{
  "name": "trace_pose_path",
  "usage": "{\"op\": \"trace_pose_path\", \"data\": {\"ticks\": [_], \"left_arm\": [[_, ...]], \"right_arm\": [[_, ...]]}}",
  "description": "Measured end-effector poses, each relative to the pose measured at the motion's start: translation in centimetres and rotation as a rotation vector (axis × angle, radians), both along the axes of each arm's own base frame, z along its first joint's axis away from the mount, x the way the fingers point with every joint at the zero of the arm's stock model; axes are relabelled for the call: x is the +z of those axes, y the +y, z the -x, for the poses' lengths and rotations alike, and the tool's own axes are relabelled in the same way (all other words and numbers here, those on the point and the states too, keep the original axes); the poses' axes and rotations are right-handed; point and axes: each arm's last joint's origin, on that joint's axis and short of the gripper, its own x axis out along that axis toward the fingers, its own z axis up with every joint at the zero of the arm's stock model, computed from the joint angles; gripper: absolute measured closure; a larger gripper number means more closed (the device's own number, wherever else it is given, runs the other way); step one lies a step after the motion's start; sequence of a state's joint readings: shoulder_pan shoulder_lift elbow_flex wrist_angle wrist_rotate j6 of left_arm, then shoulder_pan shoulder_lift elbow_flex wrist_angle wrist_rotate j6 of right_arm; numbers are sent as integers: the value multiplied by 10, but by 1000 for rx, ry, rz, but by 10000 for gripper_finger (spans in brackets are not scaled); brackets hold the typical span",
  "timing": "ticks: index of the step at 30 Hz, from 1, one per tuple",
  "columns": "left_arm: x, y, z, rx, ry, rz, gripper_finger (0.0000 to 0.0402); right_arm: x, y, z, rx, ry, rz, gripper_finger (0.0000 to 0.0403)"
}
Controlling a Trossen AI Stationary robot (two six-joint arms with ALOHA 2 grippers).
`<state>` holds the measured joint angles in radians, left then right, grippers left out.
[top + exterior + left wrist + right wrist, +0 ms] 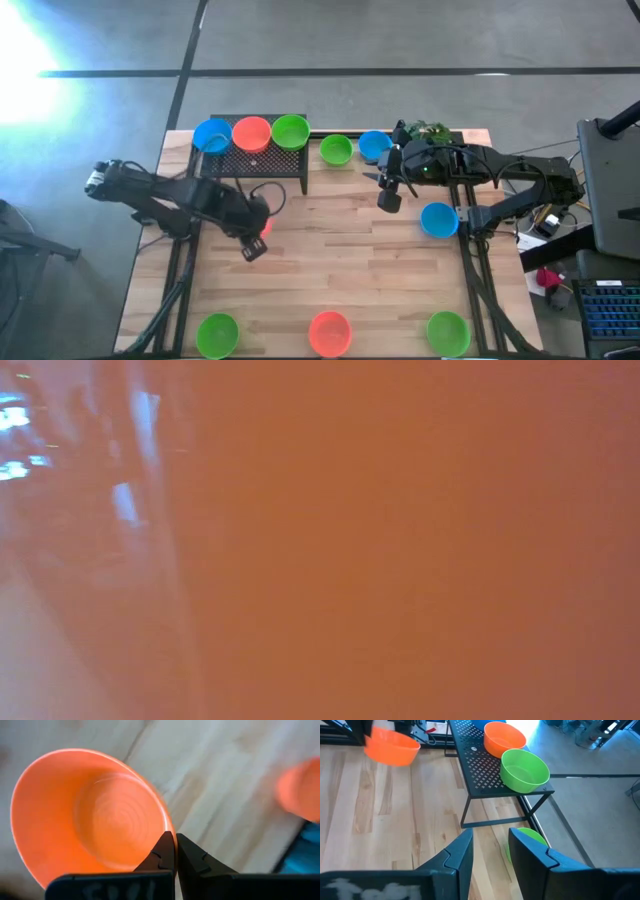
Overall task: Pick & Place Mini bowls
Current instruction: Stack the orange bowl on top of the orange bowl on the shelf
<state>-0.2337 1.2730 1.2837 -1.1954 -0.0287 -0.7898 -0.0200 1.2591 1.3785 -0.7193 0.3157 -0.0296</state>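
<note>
My left gripper (255, 238) is over the table's left middle, shut on an orange-red mini bowl (90, 815), which also shows in the right wrist view (392, 747). My right gripper (385, 190) is open and empty over the table's right middle, near a green bowl (526, 836). A blue (212, 135), an orange-red (252, 132) and a green bowl (290, 130) stand on the black mesh stand (270, 165). More bowls rest on the table: green (336, 150), blue (375, 145), blue (438, 218). My left gripper pinches the orange-red bowl's rim (169, 822), one finger inside the bowl and one outside. The bowl is lifted clear of the table with its mouth up, slightly tilted, as the right wrist view shows.
Three bowls stand along the near edge: green (217, 333), orange-red (330, 332), green (447, 332). The orange-red one fills the low view (400, 540). A plant sprig (425, 130) lies at the far right. Bare wood lies in the table's middle.
</note>
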Motion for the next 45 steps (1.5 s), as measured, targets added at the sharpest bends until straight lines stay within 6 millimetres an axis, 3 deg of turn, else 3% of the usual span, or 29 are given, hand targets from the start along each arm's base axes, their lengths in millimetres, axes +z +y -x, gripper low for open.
{"op": "trace_pose_path", "data": {"ticks": [4, 9, 16, 27, 35, 45], "left_arm": [[42, 2, -1, -125, -142, -106, 401], [86, 10, 6, -101, -294, -281, 401], [113, 30, 13, -74, -345, -395, 401], [112, 92, 13, 53, -229, -538, 401], [91, 145, 4, 74, -37, -511, 401], [64, 176, -6, 38, 175, -458, 401]], "right_arm": [[0, 0, 0, 0, 0, 0, 282], [0, 0, 0, 0, 0, -1, 277], [0, 0, 0, -1, 0, -2, 285], [0, 0, 0, -2, -1, -3, 278], [0, 0, 0, -2, 2, -3, 273], [0, 0, 0, -2, 4, -3, 282]]}}
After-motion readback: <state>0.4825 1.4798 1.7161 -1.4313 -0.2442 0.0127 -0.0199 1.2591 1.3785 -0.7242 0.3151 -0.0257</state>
